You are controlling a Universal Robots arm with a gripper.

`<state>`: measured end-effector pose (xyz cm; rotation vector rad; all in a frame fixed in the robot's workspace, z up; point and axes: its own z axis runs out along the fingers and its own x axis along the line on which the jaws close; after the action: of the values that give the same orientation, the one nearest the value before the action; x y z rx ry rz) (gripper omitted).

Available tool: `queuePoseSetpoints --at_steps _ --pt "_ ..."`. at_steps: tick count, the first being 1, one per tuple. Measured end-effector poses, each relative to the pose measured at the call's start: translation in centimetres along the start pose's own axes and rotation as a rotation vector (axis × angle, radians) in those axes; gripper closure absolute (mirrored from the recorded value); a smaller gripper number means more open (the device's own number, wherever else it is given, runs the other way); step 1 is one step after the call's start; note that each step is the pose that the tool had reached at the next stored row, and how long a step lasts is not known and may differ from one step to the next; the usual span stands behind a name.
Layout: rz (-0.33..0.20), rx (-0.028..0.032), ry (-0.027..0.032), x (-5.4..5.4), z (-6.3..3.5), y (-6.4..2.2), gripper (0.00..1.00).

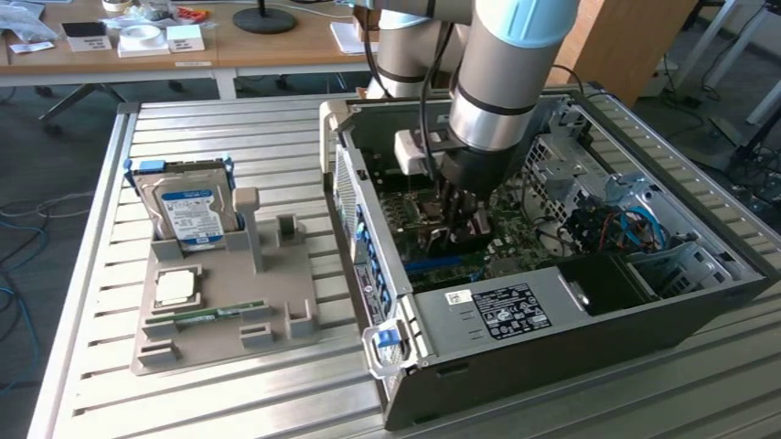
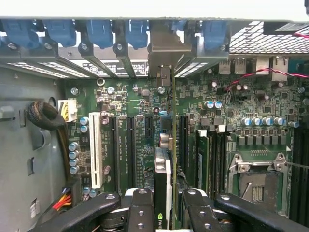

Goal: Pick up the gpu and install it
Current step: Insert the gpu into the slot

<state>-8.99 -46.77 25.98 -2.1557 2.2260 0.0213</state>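
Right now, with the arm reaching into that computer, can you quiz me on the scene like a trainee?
1. True or false: the gripper is shut on the gpu.
2. The hard drive is: A) standing in the grey holder outside the computer case; B) inside the case; C) in the gripper.
3. Fill in: the gpu stands edge-on over the green ____.
Key: 1 true; 2 A; 3 motherboard.
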Motion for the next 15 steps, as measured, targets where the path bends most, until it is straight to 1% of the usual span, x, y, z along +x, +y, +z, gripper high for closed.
queuePoseSetpoints --at_steps 8,15 --pt "0.0 0.0001 0.0001 0.02 0.6 0.06 0.73" --pt "0.002 0.0 0.0002 0.0 0.79 0.07 0.73"
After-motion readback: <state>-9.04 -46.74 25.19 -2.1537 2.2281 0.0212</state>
